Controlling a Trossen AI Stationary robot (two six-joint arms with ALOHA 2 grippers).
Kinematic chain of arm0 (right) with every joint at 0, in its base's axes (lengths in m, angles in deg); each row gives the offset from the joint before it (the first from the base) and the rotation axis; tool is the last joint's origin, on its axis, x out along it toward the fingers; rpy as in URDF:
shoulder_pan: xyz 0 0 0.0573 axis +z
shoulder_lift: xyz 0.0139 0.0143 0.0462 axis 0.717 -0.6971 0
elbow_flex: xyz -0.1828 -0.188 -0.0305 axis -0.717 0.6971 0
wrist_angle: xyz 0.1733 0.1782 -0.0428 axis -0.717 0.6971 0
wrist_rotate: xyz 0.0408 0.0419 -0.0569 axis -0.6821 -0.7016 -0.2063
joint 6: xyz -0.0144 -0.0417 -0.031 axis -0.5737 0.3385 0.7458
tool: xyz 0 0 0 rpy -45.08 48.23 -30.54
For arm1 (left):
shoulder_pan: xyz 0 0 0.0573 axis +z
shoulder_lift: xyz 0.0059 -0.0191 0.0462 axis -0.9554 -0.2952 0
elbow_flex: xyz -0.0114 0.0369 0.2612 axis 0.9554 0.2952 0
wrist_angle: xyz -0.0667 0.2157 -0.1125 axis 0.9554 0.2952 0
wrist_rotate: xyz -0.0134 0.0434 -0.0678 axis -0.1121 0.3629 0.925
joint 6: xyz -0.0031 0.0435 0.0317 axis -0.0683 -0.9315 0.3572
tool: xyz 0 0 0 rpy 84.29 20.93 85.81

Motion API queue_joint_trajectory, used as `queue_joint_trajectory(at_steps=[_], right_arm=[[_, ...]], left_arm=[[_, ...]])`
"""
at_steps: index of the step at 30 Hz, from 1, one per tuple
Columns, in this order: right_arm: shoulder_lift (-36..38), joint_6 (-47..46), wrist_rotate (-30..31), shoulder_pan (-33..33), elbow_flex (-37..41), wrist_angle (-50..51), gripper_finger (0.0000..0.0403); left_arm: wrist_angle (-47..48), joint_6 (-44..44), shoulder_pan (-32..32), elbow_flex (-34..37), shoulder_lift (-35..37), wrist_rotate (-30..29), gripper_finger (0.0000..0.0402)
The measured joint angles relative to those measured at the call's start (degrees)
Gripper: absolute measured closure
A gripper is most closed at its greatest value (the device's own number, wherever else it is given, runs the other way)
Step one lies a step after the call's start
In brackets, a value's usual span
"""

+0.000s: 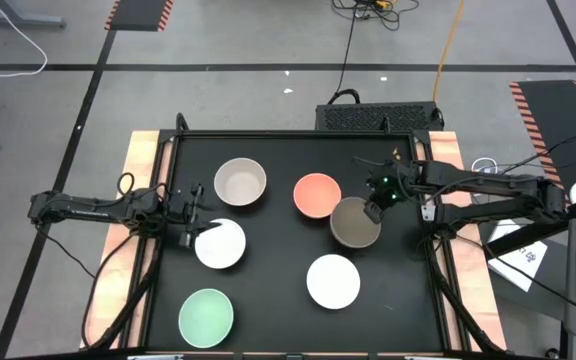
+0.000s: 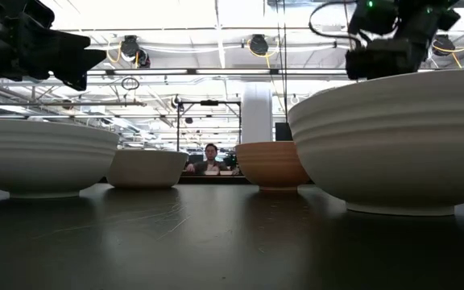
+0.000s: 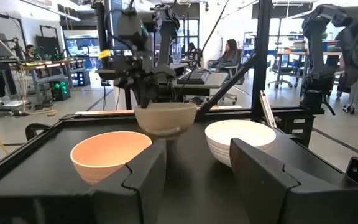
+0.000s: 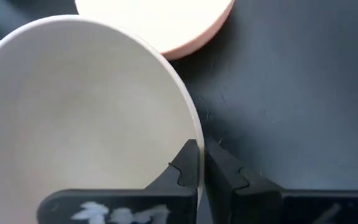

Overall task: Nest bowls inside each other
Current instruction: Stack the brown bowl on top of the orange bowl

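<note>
**Olive-brown bowl pinched by its rim, next to the salmon one**

Your right gripper (image 1: 375, 203) is clamped on the rim of the olive-brown bowl (image 1: 354, 222); in the right wrist view the two fingers (image 4: 190, 163) sit almost together with the thin wall between them. In the left wrist view the bowl looks to hang clear of the mat, though you cannot confirm the gap from that angle. It sits just beside the salmon-orange bowl (image 1: 317, 195), their rims overlapping slightly from above.

Your left gripper (image 1: 190, 214) waits at the left side of the table, fingers parted and holding nothing, near a white bowl (image 1: 220, 243). The beige-grey bowl (image 1: 240, 182) stands behind that one, the second white bowl (image 1: 332, 281) toward the front right, the mint green bowl (image 1: 206, 315) at the front left. None is nested yet.

Risks from here:
- A one-point rim pinch lets the bowl swing or tip. A quick sideways move could rotate it in the fingers or slip it out.
- The salmon bowl is so close that a low traverse would likely clip its rim and shove it across the mat.
- Released off-centre or tilted, the olive bowl could land on the receiving bowl's edge and rock out rather than seat.
- The fingers reach inside the wall, so lowering too deep may jam them against the bowl beneath.
</note>
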Motion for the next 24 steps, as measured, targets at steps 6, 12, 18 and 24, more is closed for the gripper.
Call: queue_joint_trajectory(at_steps=[6,12,18,24], right_arm=[[0.0,1.51,2.33,0.07,-5.28,6.24,0.0402],[1.54,5.28,5.53,0.15,-7.87,7.7,0.0402],[8.58,7.0,5.52,0.56,-7.54,4.93,0.0402],[16.28,5.98,5.33,2.62,-2.63,-0.74,0.0403]], left_arm=[[0.04,0.06,0.02,0.0,-0.01,0.0,0.022],[0.04,0.05,0.01,0.0,-0.01,0.0,0.022],[0.08,0.84,0.02,0.0,-0.02,0.04,0.022],[0.21,1.18,0.0,0.0,0.0,0.05,0.022]])
